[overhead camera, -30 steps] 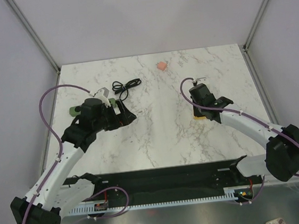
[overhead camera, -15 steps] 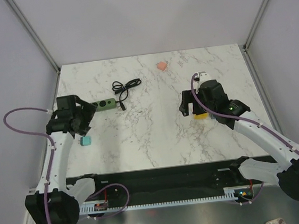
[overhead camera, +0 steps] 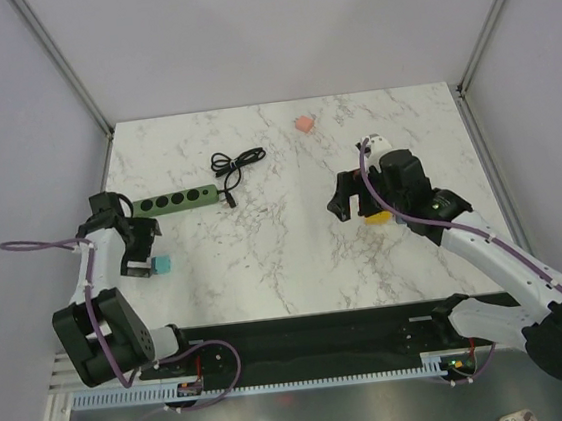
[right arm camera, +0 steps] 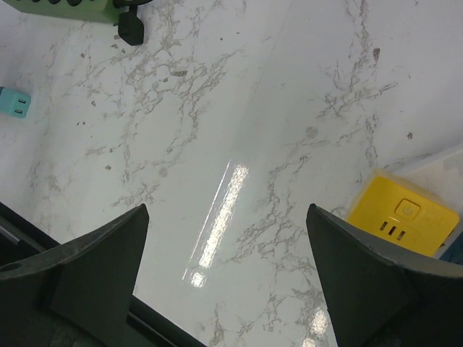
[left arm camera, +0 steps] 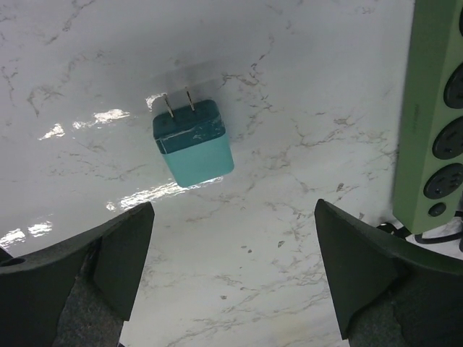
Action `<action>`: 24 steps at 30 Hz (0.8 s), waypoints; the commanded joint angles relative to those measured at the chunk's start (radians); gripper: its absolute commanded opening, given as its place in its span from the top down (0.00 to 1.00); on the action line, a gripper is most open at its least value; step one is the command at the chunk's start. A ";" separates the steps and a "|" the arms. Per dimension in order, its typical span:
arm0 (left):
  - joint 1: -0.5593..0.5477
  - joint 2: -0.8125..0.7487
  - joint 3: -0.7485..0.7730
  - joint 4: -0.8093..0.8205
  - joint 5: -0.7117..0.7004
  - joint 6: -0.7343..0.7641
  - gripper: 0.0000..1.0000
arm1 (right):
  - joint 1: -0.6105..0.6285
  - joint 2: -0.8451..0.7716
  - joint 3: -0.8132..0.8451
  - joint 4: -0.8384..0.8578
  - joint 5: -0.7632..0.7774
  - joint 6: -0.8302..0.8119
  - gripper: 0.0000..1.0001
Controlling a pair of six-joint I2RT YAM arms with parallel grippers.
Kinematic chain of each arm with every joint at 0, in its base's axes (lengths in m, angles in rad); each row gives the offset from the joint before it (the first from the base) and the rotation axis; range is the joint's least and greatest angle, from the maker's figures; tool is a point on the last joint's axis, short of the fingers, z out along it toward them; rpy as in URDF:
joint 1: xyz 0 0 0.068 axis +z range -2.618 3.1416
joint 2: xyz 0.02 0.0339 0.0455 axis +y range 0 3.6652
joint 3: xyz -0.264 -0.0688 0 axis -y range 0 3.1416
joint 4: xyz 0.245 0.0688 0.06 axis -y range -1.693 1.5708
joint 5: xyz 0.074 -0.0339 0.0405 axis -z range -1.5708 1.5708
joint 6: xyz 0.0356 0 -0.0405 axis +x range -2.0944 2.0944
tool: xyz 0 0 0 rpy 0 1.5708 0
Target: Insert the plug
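Note:
The teal plug (overhead camera: 163, 267) lies on its side on the marble table (overhead camera: 294, 239) near the left edge. In the left wrist view the plug (left arm camera: 194, 142) points its two metal prongs away from my fingers. My left gripper (overhead camera: 143, 251) (left arm camera: 233, 217) hangs open just beside the plug, with nothing between its jaws. The green power strip (overhead camera: 171, 200) (left arm camera: 434, 123) lies behind it with its sockets facing up. My right gripper (overhead camera: 340, 197) (right arm camera: 228, 217) is open and empty over bare marble at the right. From there the plug (right arm camera: 13, 103) shows small and far off.
A coiled black cable (overhead camera: 236, 163) runs from the strip's right end. A yellow block (overhead camera: 377, 216) (right arm camera: 405, 213) sits right beside my right gripper. A small orange block (overhead camera: 303, 125) lies toward the back. Grey walls close in the table on three sides.
My left arm has swung off the power strip to the table's left edge, uncovering the strip and the plug. My right arm has lifted and turned leftward off the yellow block.

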 commanded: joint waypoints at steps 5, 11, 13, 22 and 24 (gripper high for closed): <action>0.007 0.073 -0.002 0.054 -0.042 -0.043 0.00 | 0.001 -0.041 -0.021 0.051 -0.035 -0.018 0.02; 0.007 0.107 -0.043 0.087 -0.076 -0.059 0.03 | 0.001 -0.078 -0.034 0.063 -0.029 -0.015 0.02; 0.007 0.111 -0.056 0.100 -0.076 -0.056 0.03 | 0.001 -0.076 -0.033 0.062 -0.032 -0.019 0.02; 0.006 0.180 -0.097 0.157 -0.090 -0.021 0.13 | 0.001 -0.078 -0.039 0.066 -0.034 -0.016 0.02; 0.007 0.185 -0.100 0.160 -0.107 -0.007 0.16 | 0.001 -0.081 -0.039 0.065 -0.040 -0.016 0.02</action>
